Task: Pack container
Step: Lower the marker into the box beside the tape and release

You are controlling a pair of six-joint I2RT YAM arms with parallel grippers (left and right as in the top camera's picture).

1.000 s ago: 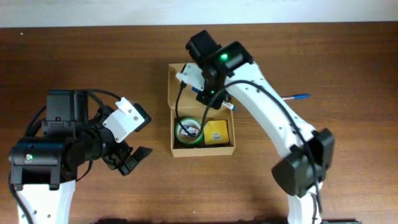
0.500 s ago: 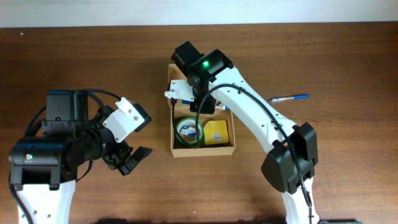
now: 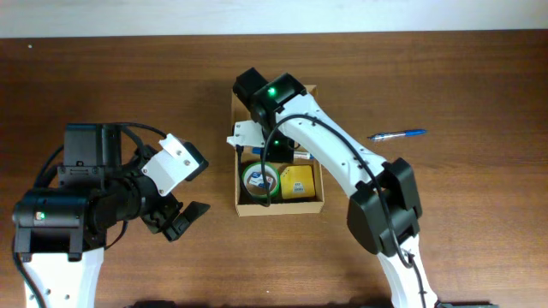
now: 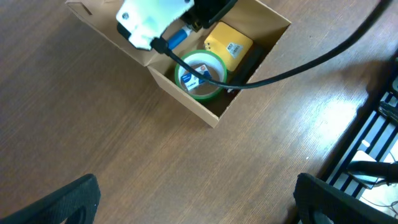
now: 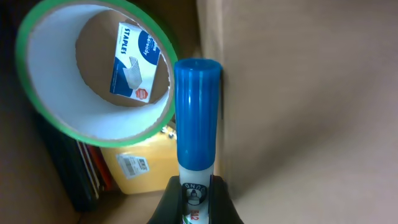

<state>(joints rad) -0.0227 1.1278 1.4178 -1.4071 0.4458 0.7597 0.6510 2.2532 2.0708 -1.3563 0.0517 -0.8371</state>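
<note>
The container, a tan cardboard box [image 3: 278, 208], stands open at the table's middle and also shows in the left wrist view [image 4: 180, 96]. Inside lie a green tape roll [image 3: 259, 180] with a staples box [image 5: 138, 59] in its hole, and a yellow box [image 3: 298, 182]. My right gripper [image 3: 264, 144] is over the box's middle, shut on a blue-capped marker [image 5: 198, 112]. The marker's cap points left over the box. My left gripper [image 3: 175, 218] is open and empty, left of the box.
A blue pen [image 3: 396, 134] lies on the table to the right of the box. Dark flat items stand along the box wall beside the yellow box [image 5: 134, 165]. The right arm [image 3: 342, 162] crosses over the box's right side.
My right gripper has moved left and towards the front with the marker, from the box's back right to over its middle. The left arm has not moved.
</note>
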